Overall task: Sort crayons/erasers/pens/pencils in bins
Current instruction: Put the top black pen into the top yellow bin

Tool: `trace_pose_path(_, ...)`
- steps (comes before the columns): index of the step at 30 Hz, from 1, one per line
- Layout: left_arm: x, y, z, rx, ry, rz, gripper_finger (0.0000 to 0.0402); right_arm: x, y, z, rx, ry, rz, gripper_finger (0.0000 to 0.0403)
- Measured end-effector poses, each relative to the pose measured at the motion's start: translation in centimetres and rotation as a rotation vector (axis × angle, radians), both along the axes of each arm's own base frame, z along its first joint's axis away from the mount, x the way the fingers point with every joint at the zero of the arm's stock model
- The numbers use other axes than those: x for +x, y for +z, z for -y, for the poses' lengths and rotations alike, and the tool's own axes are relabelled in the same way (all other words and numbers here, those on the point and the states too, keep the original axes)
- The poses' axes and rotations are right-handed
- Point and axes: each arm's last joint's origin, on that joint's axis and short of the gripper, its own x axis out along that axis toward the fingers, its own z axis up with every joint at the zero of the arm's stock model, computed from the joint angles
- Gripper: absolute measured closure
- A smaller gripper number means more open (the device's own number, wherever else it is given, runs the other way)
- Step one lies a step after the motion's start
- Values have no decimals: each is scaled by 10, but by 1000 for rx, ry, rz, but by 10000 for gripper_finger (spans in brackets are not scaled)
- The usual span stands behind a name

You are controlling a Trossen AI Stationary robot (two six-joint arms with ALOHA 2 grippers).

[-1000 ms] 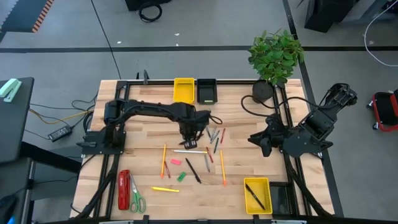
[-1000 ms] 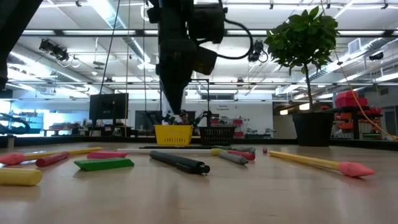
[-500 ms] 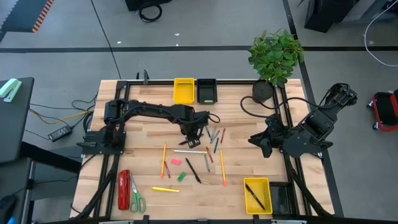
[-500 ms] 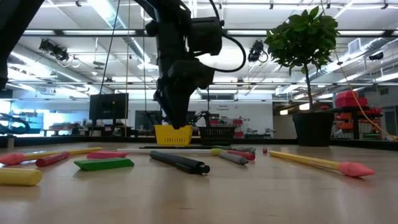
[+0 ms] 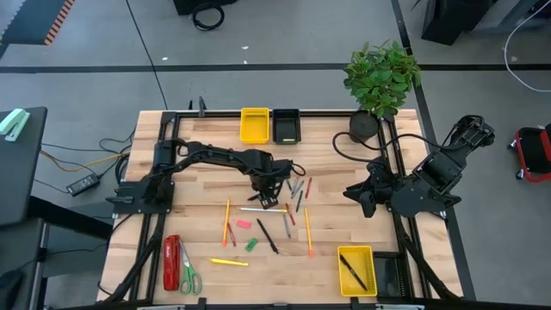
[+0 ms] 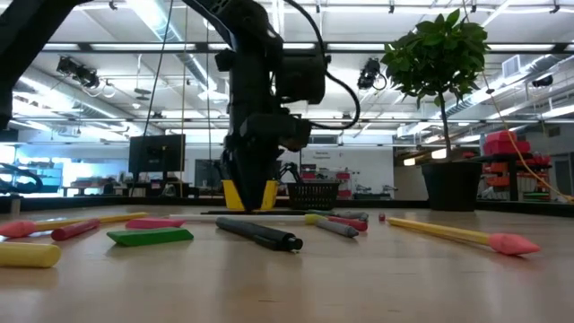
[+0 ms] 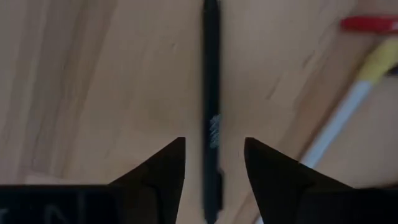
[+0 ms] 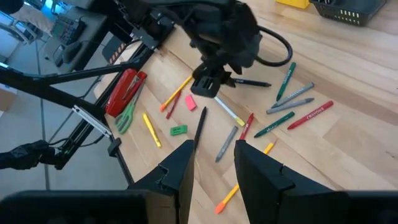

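Note:
My left gripper (image 7: 214, 144) points straight down, open, low over the table's middle (image 5: 268, 193). Its fingers stand on either side of a black pen (image 7: 211, 81) that lies flat on the wood, without touching it. Beside that pen lie a red crayon (image 7: 367, 23) and a pale pencil (image 7: 339, 118). More crayons (image 5: 298, 191), pencils (image 5: 227, 220) and a second black pen (image 5: 267, 235) are scattered around. A yellow bin (image 5: 254, 125) and a black bin (image 5: 286, 126) stand at the far edge. My right gripper (image 8: 212, 158) waits open, raised at the right side (image 5: 357, 196).
A near-right yellow bin (image 5: 355, 269) holds a black pen. A pink eraser (image 5: 243, 223) and a green eraser (image 5: 250, 244) lie near the middle. A red stapler (image 5: 171, 263) and green scissors (image 5: 188, 275) lie near left. A potted plant (image 5: 380, 79) stands far right.
My left gripper has come straight down toward the table over the black pen, and its fingers have opened from shut. The pen and the other items lie as before.

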Motion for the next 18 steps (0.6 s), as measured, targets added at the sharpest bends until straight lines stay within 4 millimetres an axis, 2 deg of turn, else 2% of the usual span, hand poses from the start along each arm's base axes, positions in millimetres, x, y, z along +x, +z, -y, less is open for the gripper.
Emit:
trace_pose_path(9, 1, -7, -9, 7, -12, -4, 229, 0, 0, 0, 19, -9, 2, 282)
trace_pose_path(18, 2, -16, -10, 6, -73, -27, 263, 0, 0, 0, 40, -25, 5, 282)
